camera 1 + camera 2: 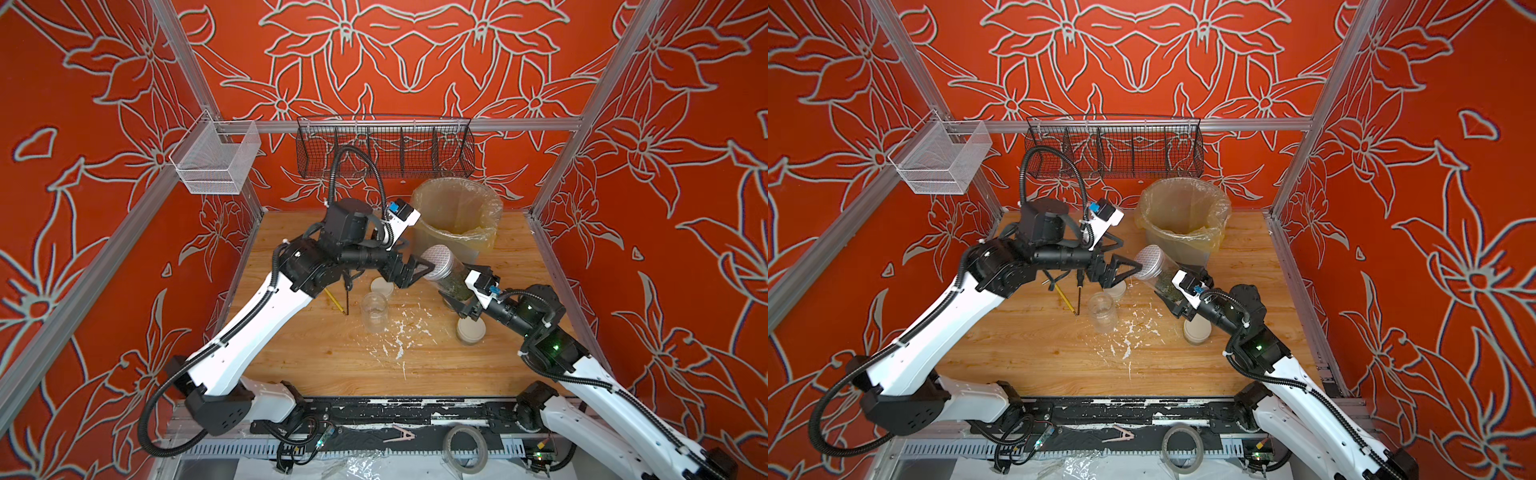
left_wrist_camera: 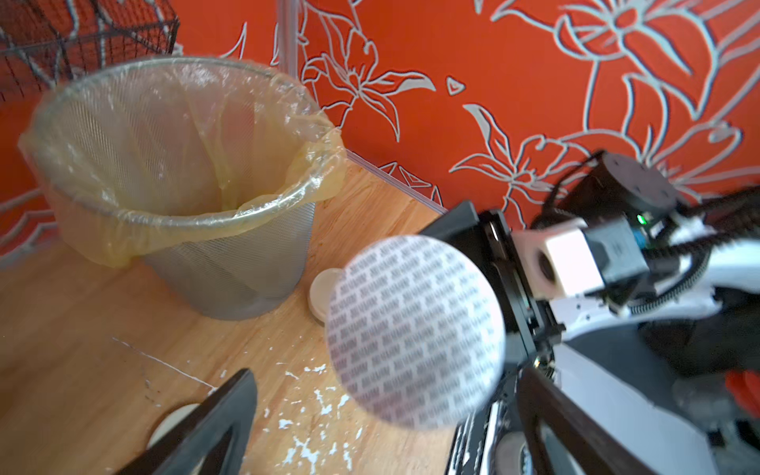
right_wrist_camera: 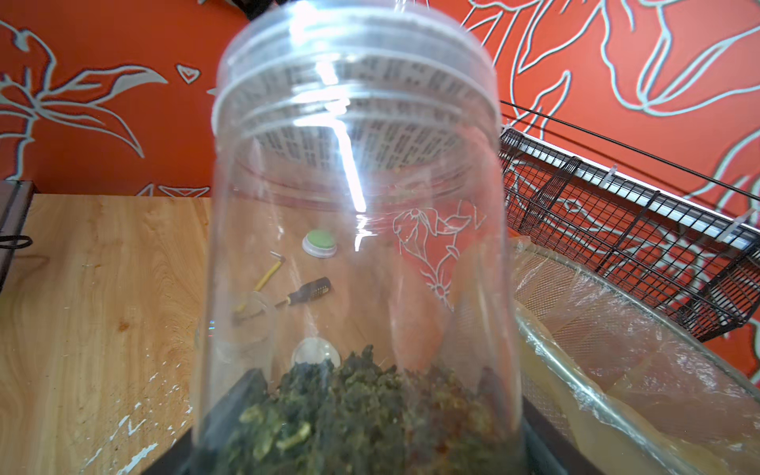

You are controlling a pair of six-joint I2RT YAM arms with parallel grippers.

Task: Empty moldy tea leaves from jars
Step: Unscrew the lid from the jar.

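Observation:
My right gripper (image 1: 462,300) is shut on the base of a tall clear jar (image 1: 451,275), which it holds tilted above the table. Moldy tea leaves (image 3: 349,411) lie heaped at the gripped end; the gripper (image 3: 370,436) shows only as dark fingers behind the glass. A white lid with grey print (image 2: 415,329) covers the jar's mouth. My left gripper (image 2: 388,376) is open, its jaws wide on either side of that lid (image 1: 1150,259). An empty, lidless jar (image 1: 374,311) stands mid-table, and a short jar with a cream lid (image 1: 471,330) stands below my right wrist.
A grey mesh bin (image 1: 457,216) with a yellowish liner stands just behind the held jar. A loose cream lid (image 1: 382,286), a pencil (image 1: 334,301) and a screwdriver (image 1: 347,299) lie under my left arm. White paint flecks (image 1: 395,332) dot the wood. A black wire basket (image 1: 384,149) hangs on the back wall.

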